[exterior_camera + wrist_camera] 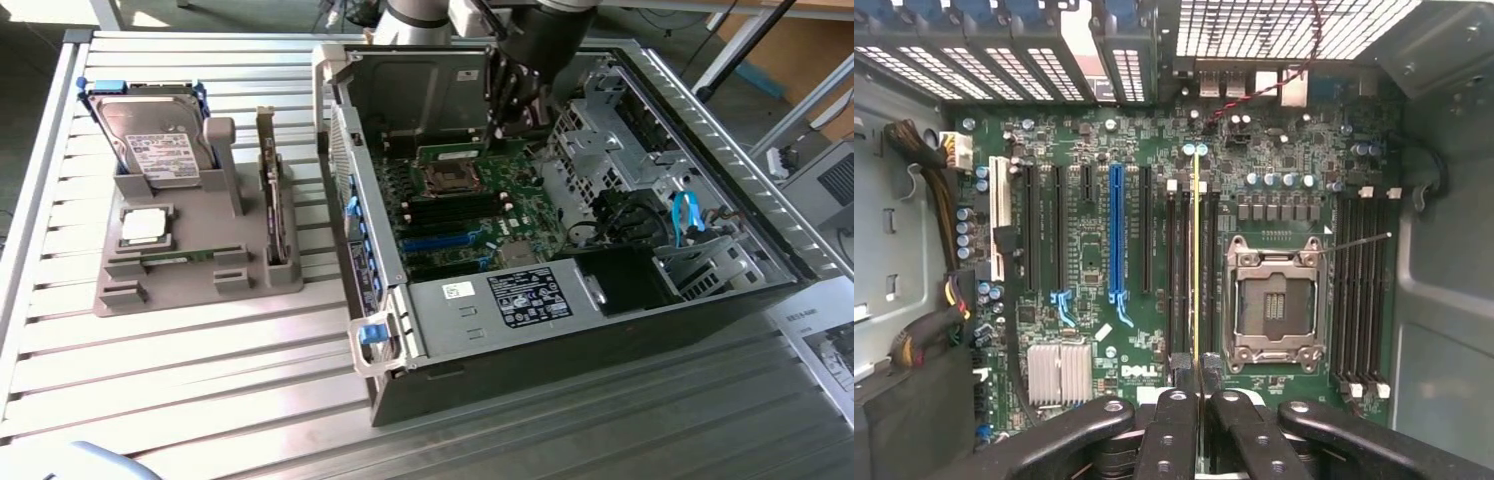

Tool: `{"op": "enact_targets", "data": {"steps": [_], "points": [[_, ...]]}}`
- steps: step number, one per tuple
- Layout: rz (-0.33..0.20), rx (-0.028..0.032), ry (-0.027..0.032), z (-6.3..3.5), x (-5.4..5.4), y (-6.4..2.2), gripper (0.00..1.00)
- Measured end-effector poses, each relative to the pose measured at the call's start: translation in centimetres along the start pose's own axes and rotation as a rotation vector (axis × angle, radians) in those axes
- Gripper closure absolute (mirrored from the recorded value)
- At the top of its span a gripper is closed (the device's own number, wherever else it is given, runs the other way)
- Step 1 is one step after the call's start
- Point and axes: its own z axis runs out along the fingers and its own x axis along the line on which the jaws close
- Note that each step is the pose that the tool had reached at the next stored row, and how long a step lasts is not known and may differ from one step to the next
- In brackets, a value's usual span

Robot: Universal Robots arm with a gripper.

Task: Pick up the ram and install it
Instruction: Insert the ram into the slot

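My gripper (1197, 388) is shut on the ram (1196, 250), which I see edge-on as a thin yellowish line running away from the fingers (1172, 425). The ram hangs over the black memory slots (1179, 270) beside the CPU socket (1274, 300), lined up along them; I cannot tell whether it touches a slot. In the exterior view the gripper (515, 110) reaches down into the open computer case (387, 300), at the far end of the motherboard (467, 200).
A grey holder (187, 280) at the exterior view's left carries a hard drive (154, 140), an upright expansion card (274, 200) and a CPU chip (144, 225). More memory slots (1359, 290), a blue card slot (1116, 230), a heatsink (1059, 372) and cables (929, 200) surround the spot.
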Motion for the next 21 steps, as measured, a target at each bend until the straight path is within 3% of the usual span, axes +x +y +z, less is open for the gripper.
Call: {"op": "enact_targets", "data": {"steps": [21], "points": [[0.000,0.0000,0.0000,2.87,0.1,0.02,0.88]]}}
